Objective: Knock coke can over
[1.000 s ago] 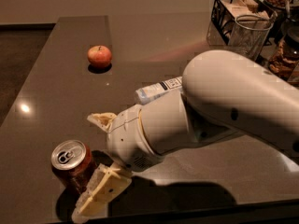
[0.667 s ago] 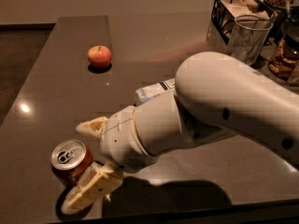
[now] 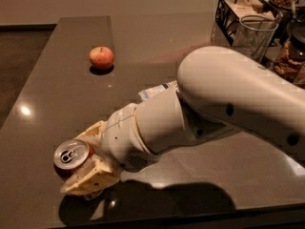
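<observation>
The coke can (image 3: 70, 155), red-brown with a silver top and pull tab, stands near the table's front left edge and leans over, its top turned toward the camera. My gripper (image 3: 89, 157) is at the can's right side. One cream finger (image 3: 94, 130) lies behind the can and the other finger (image 3: 91, 181) in front of it, so the can sits between the spread jaws. The front finger touches the can's lower side. My big white arm (image 3: 224, 99) reaches in from the right.
A red apple (image 3: 101, 57) lies at the back left of the dark table (image 3: 57, 89). A white-labelled bottle (image 3: 159, 89) lies mostly hidden behind the arm. A glass (image 3: 252, 35), a wire basket (image 3: 228, 13) and jars stand at the back right.
The gripper has moved left so its fingers now straddle the can. The can has tipped from upright to leaning, its top facing the camera more.
</observation>
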`<action>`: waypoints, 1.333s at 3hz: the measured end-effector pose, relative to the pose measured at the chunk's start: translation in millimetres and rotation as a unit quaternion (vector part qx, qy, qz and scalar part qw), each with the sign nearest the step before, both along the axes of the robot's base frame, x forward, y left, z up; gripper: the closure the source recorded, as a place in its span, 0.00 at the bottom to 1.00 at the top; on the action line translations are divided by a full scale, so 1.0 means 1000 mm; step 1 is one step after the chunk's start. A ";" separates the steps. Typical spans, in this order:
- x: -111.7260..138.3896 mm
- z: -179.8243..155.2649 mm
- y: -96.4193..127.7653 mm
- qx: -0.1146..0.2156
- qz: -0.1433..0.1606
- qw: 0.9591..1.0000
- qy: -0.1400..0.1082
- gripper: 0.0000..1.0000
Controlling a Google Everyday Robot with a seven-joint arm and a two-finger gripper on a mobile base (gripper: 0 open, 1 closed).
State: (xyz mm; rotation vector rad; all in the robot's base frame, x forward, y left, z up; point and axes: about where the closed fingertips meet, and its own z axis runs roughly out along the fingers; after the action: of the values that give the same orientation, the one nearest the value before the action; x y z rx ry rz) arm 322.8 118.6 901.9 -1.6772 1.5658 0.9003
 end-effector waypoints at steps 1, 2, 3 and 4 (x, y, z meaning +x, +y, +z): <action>0.019 0.010 -0.011 -0.036 -0.017 0.999 -0.002 0.88; 0.042 0.018 -0.025 -0.095 -0.037 0.995 -0.003 1.00; 0.058 0.019 -0.036 -0.167 -0.056 0.984 0.001 1.00; 0.073 0.010 -0.045 -0.242 -0.070 0.968 -0.002 0.84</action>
State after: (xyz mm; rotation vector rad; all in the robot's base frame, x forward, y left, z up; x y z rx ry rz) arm 395.7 73.2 912.2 -1.8531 1.9879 0.4610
